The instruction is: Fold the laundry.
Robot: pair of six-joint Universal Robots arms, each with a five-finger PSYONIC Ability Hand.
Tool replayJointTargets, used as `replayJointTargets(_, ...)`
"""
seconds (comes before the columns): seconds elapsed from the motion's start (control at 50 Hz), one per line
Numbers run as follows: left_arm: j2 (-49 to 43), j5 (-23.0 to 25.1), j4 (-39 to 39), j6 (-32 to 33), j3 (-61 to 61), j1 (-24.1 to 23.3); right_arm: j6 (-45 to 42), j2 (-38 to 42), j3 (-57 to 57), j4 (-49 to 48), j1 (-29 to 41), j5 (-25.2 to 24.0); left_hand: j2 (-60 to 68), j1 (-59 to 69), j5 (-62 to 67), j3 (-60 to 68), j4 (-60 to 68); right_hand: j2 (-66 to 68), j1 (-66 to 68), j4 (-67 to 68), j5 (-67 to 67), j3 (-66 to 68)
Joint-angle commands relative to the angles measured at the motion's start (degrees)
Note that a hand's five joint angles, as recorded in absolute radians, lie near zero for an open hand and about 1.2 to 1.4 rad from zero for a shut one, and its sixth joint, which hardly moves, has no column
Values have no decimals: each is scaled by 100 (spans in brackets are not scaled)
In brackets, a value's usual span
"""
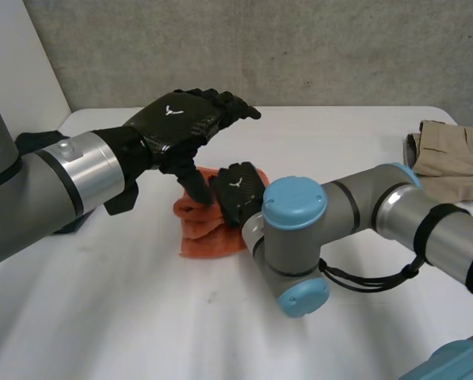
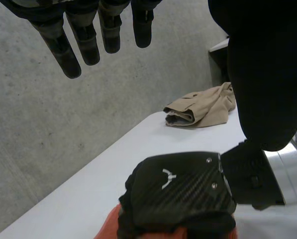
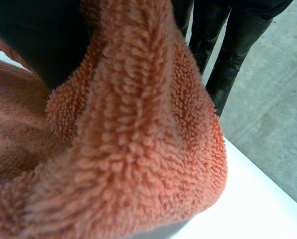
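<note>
Two hands are working over one orange towel, which is lying bunched and part-folded near the middle of the table.

- Right hand is resting back-up on the towel. Its wrist view is showing a ridge of pile pinched between thumb and fingers.
- Left hand is hovering well above, fingers straight, holding nothing. Its thumb is pointing down at the towel's far edge; no contact.
- Beige garment is lying well apart, at the table's right.

Risks, as judged:
- The right hand is gripping a bunched ridge rather than a clean edge, so a lift is likely dragging several layers and undoing the fold.
- The hands are sitting close, so the left thumb is risking a knock against the right hand.
</note>
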Motion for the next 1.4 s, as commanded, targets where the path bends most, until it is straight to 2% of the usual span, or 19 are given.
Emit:
replayJointTargets(0.02, 61, 0, 8, 0, 10, 26, 11, -276, 360, 237, -346, -255, -72, 3, -184, -119, -78, -3375, -1817, -3404, -3024, -3238)
replayJointTargets(0.1, 52, -9, 8, 0, -7, 26, 108, -321, 421, 598, -372, -492, -72, 3, -184, -119, -78, -4102, -2543, -4131, -3751, -3965)
replayJointTargets(0.12, 52, -9, 8, 0, -25, 26, 108, -329, 439, 677, -381, -519, -72, 3, -184, -119, -78, -4738, -3179, -4766, -4387, -4600)
replayJointTargets(0.22, 52, -9, 8, 0, -34, 26, 99, -452, 632, 721, -373, -563, -72, 3, -184, -119, -78, -5652, -4093, -5680, -5301, -5515)
replayJointTargets(0.48, 61, -9, 8, 0, -34, 17, 38, -330, 668, 616, -381, -554, -72, 3, -184, -119, -78, -5282, -3723, -5311, -4931, -5145)
replayJointTargets(0.64, 61, -9, 17, 0, -43, 17, 2, -83, 422, 589, -355, -563, -72, 3, -184, -119, -78, -4929, -3370, -4958, -4578, -4792)
replayJointTargets(0.76, 61, -9, 17, 0, -42, 26, 11, 5, 273, 502, -346, -528, -72, 3, -184, -119, -78, -4123, -2564, -4151, -3772, -3985)
replayJointTargets(0.92, 61, -9, 17, -8, -42, 26, 29, 162, -184, 387, -346, -537, -72, 3, -184, -119, -78, -4038, -2479, -4066, -3687, -3900)
replayJointTargets(1.0, 61, -9, 17, -8, -51, 26, 29, 365, -430, 396, -346, -502, -72, 3, -184, -119, -78, -3534, -1975, -3563, -3183, -3397)
replayJointTargets(1.06, 61, -9, 17, -17, -51, 26, 20, 479, -554, 405, -346, -502, -72, 3, -184, -119, -78, -2628, -1069, -2656, -2277, -2490)
replayJointTargets(1.1, 61, -9, 8, -35, -51, 26, 20, 514, -606, 405, -346, -510, -72, 3, -184, -119, -78, -1655, -97, -1684, -1304, -1518)
replayJointTargets(1.14, 61, -9, 17, -61, -51, 26, 20, 532, -624, 414, -346, -510, -72, 3, -184, -119, -78, -1230, 328, -1259, -879, -1093)
replayJointTargets(1.16, 61, -9, 17, -78, -51, 26, 20, 523, -616, 431, -346, -510, -72, 3, -184, -119, -78, -446, 1113, -474, -95, -308)
replayJointTargets(1.24, 69, 0, 17, -123, -51, 26, 29, 410, -511, 493, -381, -510, -72, 3, -184, -119, -78, 1336, 2895, 1308, 1687, 1474)
replayJointTargets(1.34, 69, 0, 17, -140, -51, 26, -33, -47, -273, 721, -486, -519, -72, 3, -184, -119, -78, 1339, 2898, 1311, 1690, 1477)
replayJointTargets(1.4, 69, 0, 17, -140, -51, 26, -216, -346, 51, 835, -793, -598, -72, 3, -184, -119, -78, 1339, 2898, 1311, 1690, 1477)
